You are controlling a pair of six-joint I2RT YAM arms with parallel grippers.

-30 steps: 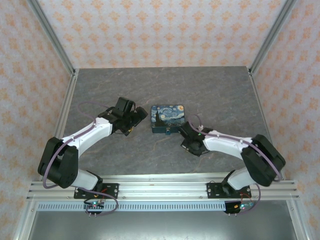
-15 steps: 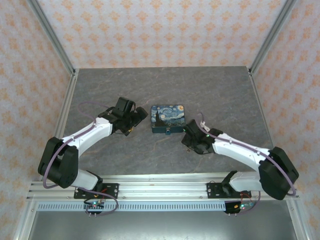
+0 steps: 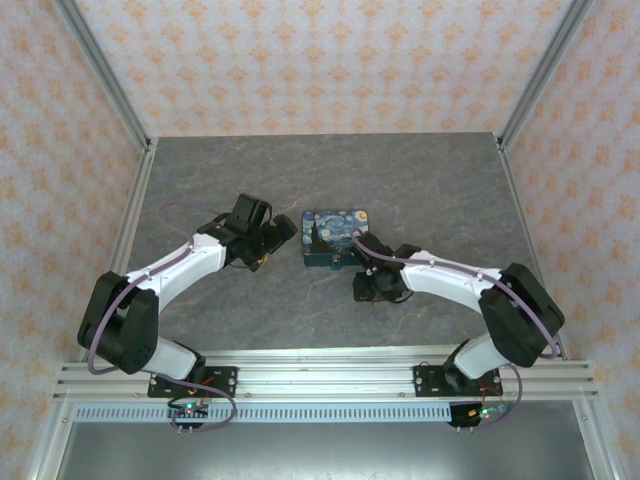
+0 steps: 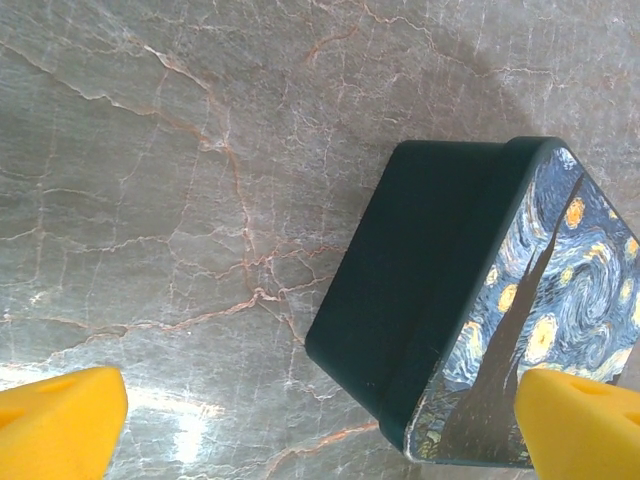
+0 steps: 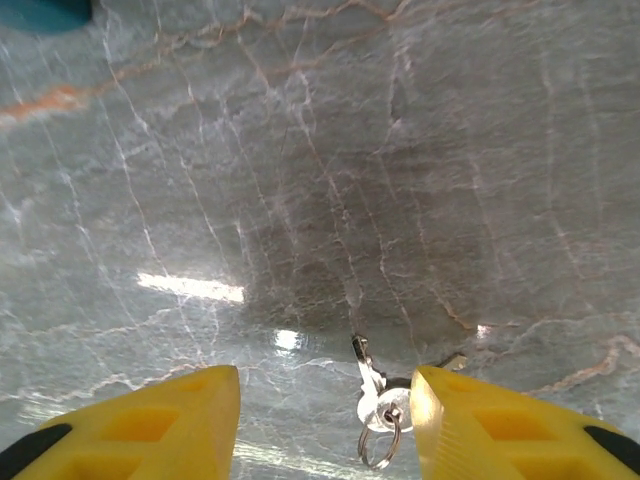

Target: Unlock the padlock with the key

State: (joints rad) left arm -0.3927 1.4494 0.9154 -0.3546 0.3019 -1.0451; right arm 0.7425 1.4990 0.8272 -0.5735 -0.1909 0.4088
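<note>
Straddling the key [image 5: 371, 385], the right fingers [image 5: 150, 425] are standing apart and gripping nothing. The key is lying flat on the grey marbled surface [image 5: 300, 150], with its ring [image 5: 377, 447] toward the camera. It is sitting just beside the finger on the right of that view, and this looks like lining up to pinch the key off the surface. The left fingers [image 4: 60, 425] are also spread wide and holding nothing. They are hovering low beside the dark wall of the painted tin [image 4: 420, 300], which from above is lying between the two arms. Judging by that placing, the left arm is waiting to steady the tin or the lock once the key is in hand. The padlock itself is proving hard to make out. Something small is sitting at the tin's near wall beside the right wrist in the top view, but it is too small to name. Whether the key is touching the finger beside it is also unclear, and the tin's lid is running off the edge of the left wrist view.
</note>
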